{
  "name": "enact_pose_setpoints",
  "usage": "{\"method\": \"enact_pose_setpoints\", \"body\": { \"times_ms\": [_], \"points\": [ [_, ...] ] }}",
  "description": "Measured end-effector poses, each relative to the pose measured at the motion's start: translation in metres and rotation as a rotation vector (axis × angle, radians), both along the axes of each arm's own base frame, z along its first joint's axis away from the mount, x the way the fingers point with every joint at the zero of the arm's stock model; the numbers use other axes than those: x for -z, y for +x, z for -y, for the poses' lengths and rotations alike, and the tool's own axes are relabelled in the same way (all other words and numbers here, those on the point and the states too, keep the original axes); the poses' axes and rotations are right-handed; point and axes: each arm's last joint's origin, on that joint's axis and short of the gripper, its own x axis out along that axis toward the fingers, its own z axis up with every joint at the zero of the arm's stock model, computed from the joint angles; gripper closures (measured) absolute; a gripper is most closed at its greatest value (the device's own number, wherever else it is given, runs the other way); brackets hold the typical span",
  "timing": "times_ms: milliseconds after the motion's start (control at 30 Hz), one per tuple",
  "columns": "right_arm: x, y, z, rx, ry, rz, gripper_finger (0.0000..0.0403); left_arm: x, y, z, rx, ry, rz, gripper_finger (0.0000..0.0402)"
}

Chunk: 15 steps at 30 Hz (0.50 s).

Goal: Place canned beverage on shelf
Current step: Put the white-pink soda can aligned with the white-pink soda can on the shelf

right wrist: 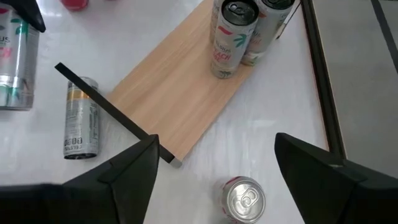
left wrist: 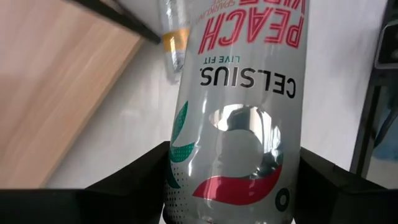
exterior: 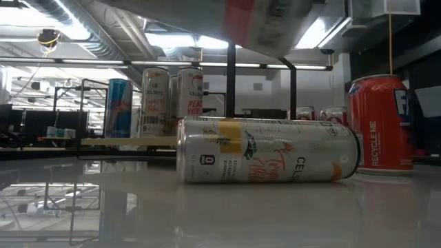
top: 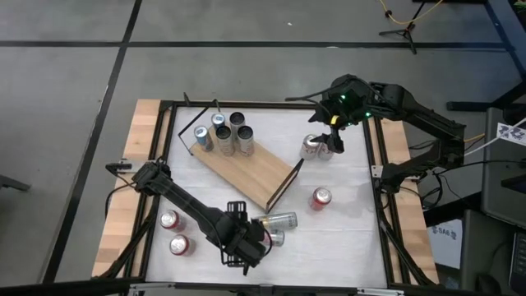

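Note:
The shelf (top: 246, 164), a light wooden board on a thin black frame, lies slantwise mid-table, with several cans (top: 226, 131) standing at its far left end. My left gripper (top: 263, 240) is near the front edge, shut on a silver Celsius can (left wrist: 239, 112), which shows blurred at the top of the low view (exterior: 269, 27). Beneath it another silver can (top: 279, 220) lies on its side on the table. My right gripper (right wrist: 214, 168) hangs open at the far right, above an upright can (right wrist: 244, 199) without touching it. My left gripper pinches the Celsius can's side wall (left wrist: 186, 186) between its two fingers (left wrist: 134, 180), close to the can's top end. The fingers come steeply from above. The can is on its side between them, lifted clear of the table.
One red can (top: 320, 198) stands right of the shelf's near end, and two more (top: 170, 219) (top: 181, 244) stand at the front left. The shelf's black end frame (top: 286, 182) rises close to the held can. The board's near half is bare.

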Motion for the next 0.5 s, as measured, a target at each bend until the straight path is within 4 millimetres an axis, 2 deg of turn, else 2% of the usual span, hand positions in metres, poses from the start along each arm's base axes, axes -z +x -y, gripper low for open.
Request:
{"method": "enact_pose_setpoints", "body": {
  "times_ms": [233,500],
  "points": [
    [0.002,0.005,-0.003,-0.103,0.141,0.027,0.0091,-0.018,-0.009,-0.005,0.0,0.025,-0.047,0.0156],
    [0.01,0.019,-0.004,-0.224,0.292,0.043,0.0091,-0.03,-0.006,-0.007,-0.003,0.046,0.035,0.0156]
  ]
}}
